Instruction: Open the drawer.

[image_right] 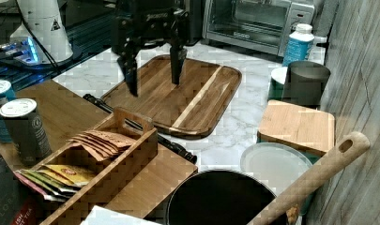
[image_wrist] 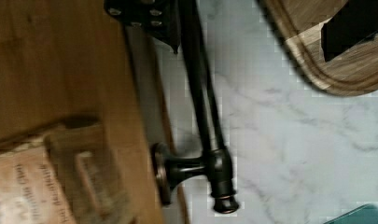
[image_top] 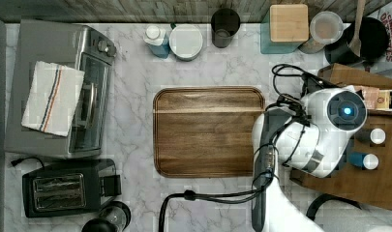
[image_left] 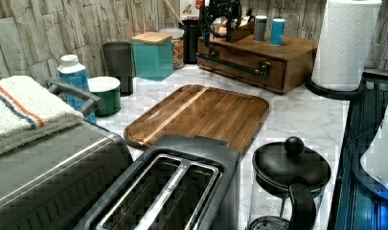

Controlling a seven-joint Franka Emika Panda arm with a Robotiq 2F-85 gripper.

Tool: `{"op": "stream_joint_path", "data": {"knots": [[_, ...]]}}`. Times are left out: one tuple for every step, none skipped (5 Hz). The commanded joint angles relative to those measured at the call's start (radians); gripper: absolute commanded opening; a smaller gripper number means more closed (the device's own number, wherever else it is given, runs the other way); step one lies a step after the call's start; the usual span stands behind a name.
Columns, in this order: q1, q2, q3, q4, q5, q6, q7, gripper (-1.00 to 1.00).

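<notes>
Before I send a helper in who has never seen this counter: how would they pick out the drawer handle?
Find the low wooden cabinet on the marble counter, beside the paper towel roll in the left view. The drawer runs across its front. The handle is the long black metal bar standing off that front on posts, unlike the flat wooden tray board lying on the counter.

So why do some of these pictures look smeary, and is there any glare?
In the wrist view the drawer's black handle is fairly crisp, while the wooden box beside it is soft. In the left view the nearby toaster looks blocky. In the right view, light glares off the marble counter.
</notes>
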Motion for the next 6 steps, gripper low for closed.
{"op": "stream_joint_path", "data": {"knots": [[0.052, -0.010, 0.042, 0.023, -0.040, -0.029, 0.082, 1.00], [0.082, 0.053, 0.016, 0.091, -0.154, -0.087, 0.120, 1.00], [0.050, 0.046, -0.003, 0.039, -0.205, 0.012, 0.118, 1.00], [0.034, 0.041, -0.039, 0.018, -0.220, 0.036, 0.149, 1.00], [0.044, 0.014, -0.077, -0.020, -0.282, 0.050, 0.187, 1.00], [0.065, 0.013, -0.106, -0.055, -0.291, 0.088, 0.220, 1.00]]}}
